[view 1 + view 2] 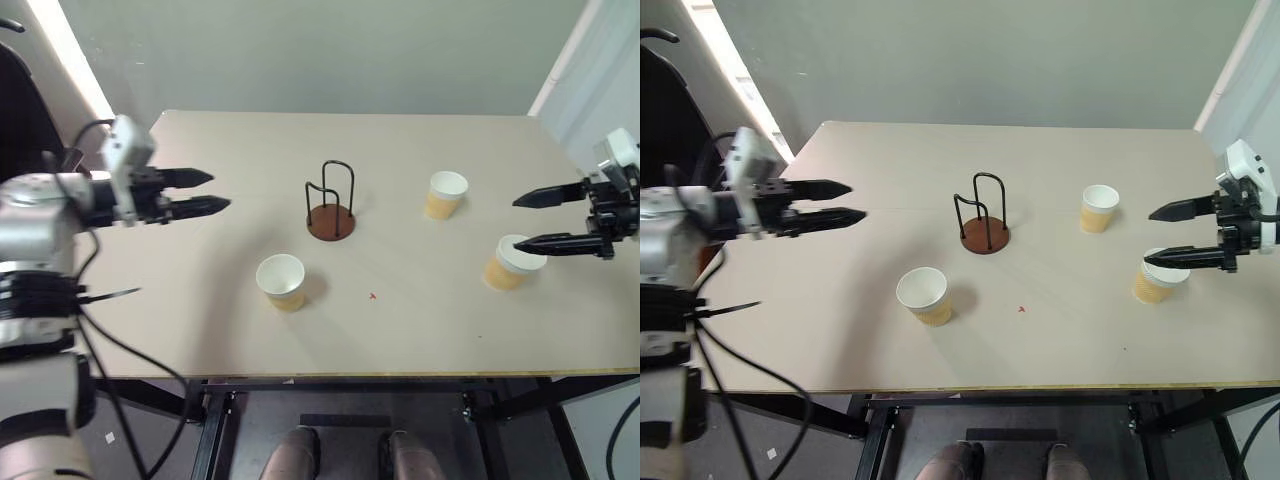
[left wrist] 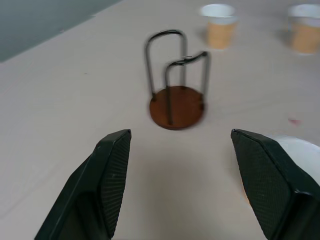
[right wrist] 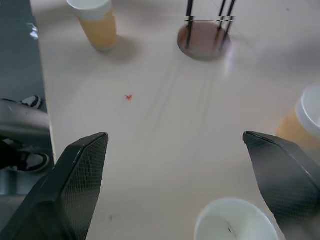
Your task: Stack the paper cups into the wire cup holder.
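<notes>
Right gripper [image 1: 532,218] hangs over the table [image 1: 200,330] with its black fingers spread wide and nothing between them, and directly beneath its lower finger stands the nearest paper cup [image 1: 506,263], upright and untouched. Just beyond that, further in from the pincer, a second cup [image 1: 446,194] stands near the far side, and past it, towards the middle of the table, is the wire cup holder [image 1: 331,204], empty, its loops upright. Further still is the third cup [image 1: 281,281], and across from it the left gripper [image 1: 215,191], also parted and holding nothing. Nothing is stacked yet, so this looks like the approach to the first pick: the right pincer needs to drop, straddle the second cup and close gently without crushing it.
</notes>
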